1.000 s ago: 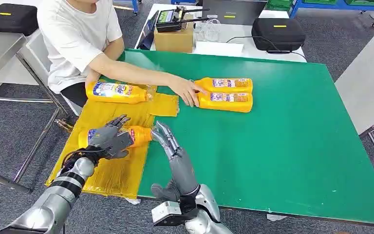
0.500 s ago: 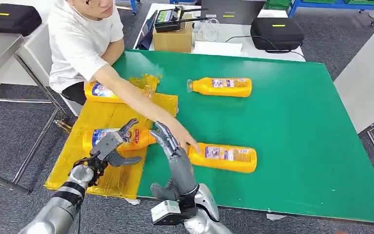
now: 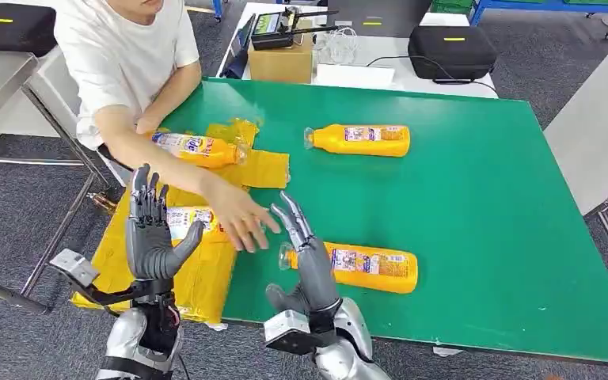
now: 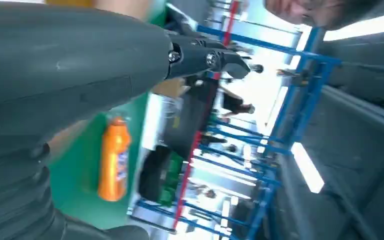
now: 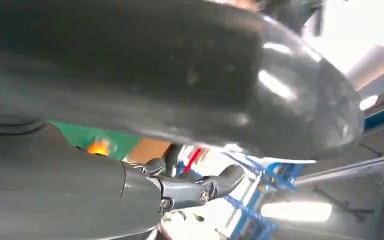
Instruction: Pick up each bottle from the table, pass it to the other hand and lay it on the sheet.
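Four orange bottles lie on their sides across a green tabletop (image 3: 475, 198). One bottle (image 3: 182, 222) rests on the yellow sheet (image 3: 206, 277) at about 8 o'clock from the tabletop's middle, partly hidden by the robot's left hand and a person's hand (image 3: 237, 218). A second bottle (image 3: 196, 148) lies further back on the sheet, near 10 o'clock, beside the person's forearm. A third bottle (image 3: 360, 267) lies on bare green at 6 o'clock, just beside the right hand. The fourth bottle (image 3: 358, 140) lies alone at 12 o'clock. The left hand (image 3: 152, 229) is raised upright, fingers spread, grasping nothing. The right hand (image 3: 307, 245) is also released, fingers straight and apart, holding nothing. The person in a white shirt (image 3: 123, 55) sits at the tabletop's 10 o'clock corner.
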